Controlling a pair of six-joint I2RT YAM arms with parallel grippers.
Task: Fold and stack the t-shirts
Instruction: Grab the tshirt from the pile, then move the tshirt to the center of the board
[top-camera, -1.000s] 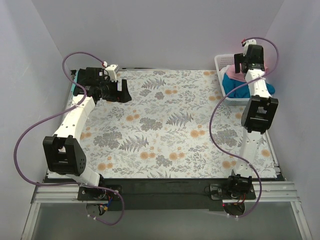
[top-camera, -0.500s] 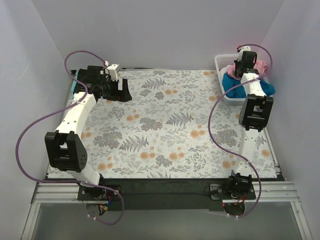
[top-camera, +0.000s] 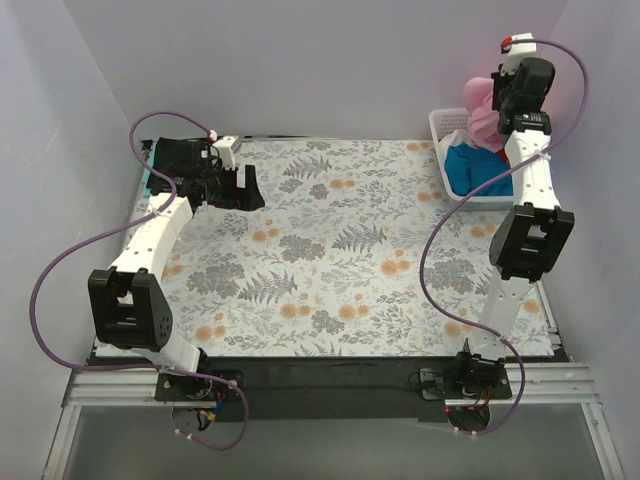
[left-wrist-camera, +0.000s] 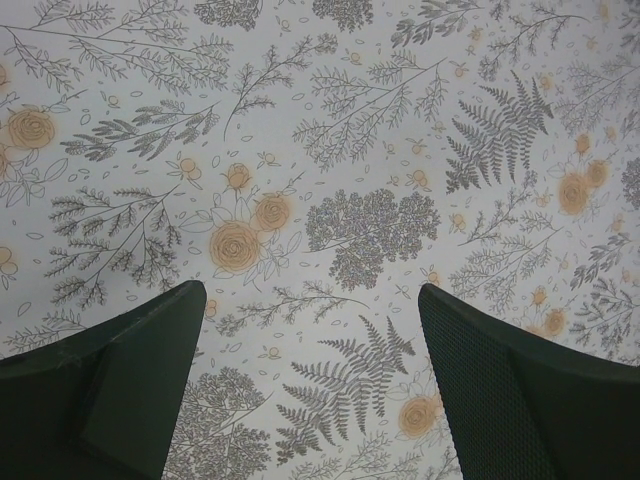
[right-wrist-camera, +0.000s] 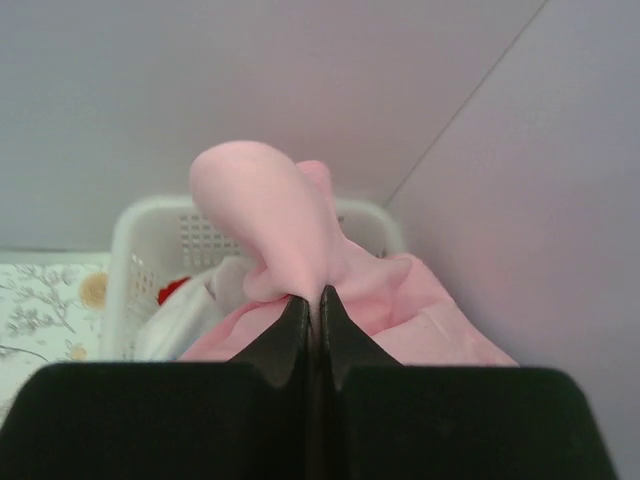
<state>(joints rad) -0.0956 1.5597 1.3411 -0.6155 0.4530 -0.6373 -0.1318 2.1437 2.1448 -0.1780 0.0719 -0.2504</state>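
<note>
My right gripper (right-wrist-camera: 313, 293) (top-camera: 505, 100) is shut on a fold of the pink t-shirt (right-wrist-camera: 270, 215) (top-camera: 483, 110), which hangs lifted above the white basket (top-camera: 440, 125) (right-wrist-camera: 125, 250) at the table's far right corner. Blue cloth (top-camera: 475, 165) fills the basket in the top view. White cloth (right-wrist-camera: 180, 315) and a bit of red cloth (right-wrist-camera: 172, 290) show inside it in the right wrist view. My left gripper (left-wrist-camera: 312, 310) (top-camera: 243, 185) hovers open over the floral tablecloth (top-camera: 330, 250) at the far left, nothing between its fingers.
Grey walls close in the table on the left, back and right. A teal item (top-camera: 149, 178) peeks out behind the left arm at the table's far left edge.
My right gripper has closed on the pink t-shirt in the basket and risen with it, pulling the cloth up. The left arm has barely moved.
</note>
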